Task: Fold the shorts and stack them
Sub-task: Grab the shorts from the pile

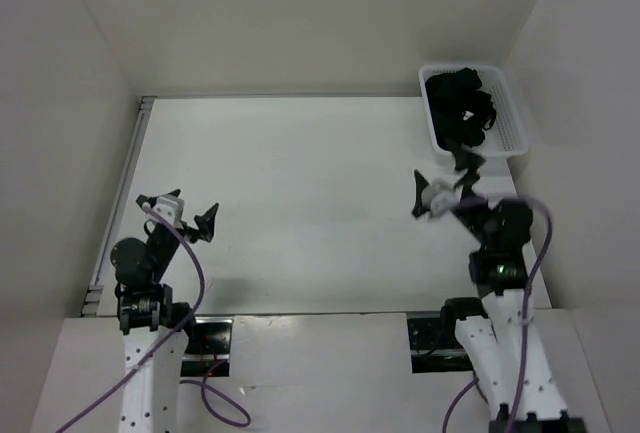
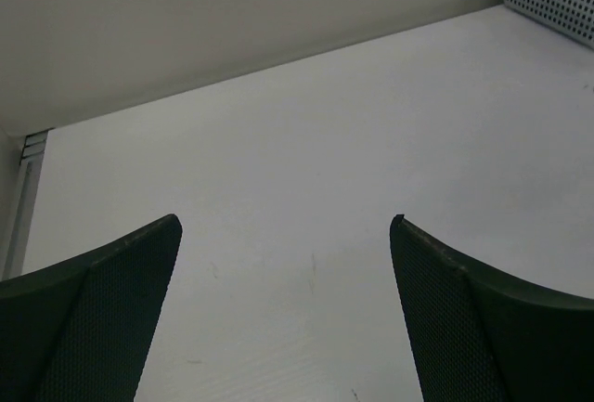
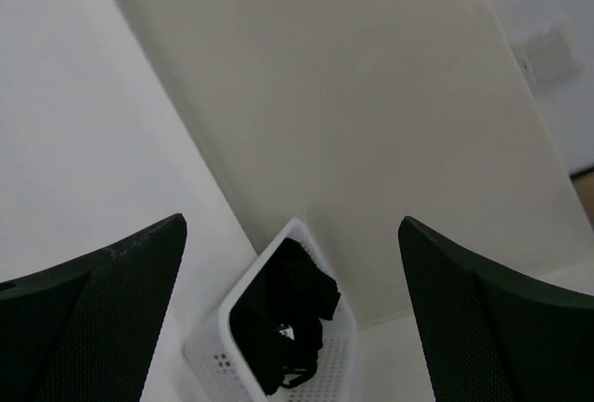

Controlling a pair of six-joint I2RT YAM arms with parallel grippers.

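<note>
While the shorts [image 1: 456,103] lie bunched in the far-right basket [image 1: 517,118], we note left gripper [image 1: 188,211] and right gripper [image 1: 443,179] released, empty.

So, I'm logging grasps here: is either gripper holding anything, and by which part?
Nothing is held. The left gripper and the right gripper both stand open and empty; the shorts lie bunched inside the white basket, touched by neither.

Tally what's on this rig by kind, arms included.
Arms: 2, left end effector and right end effector both open.
White mesh basket: 1.
Black shorts bundled in the basket: 1 heap; pieces indistinguishable.
Total: 4.
</note>
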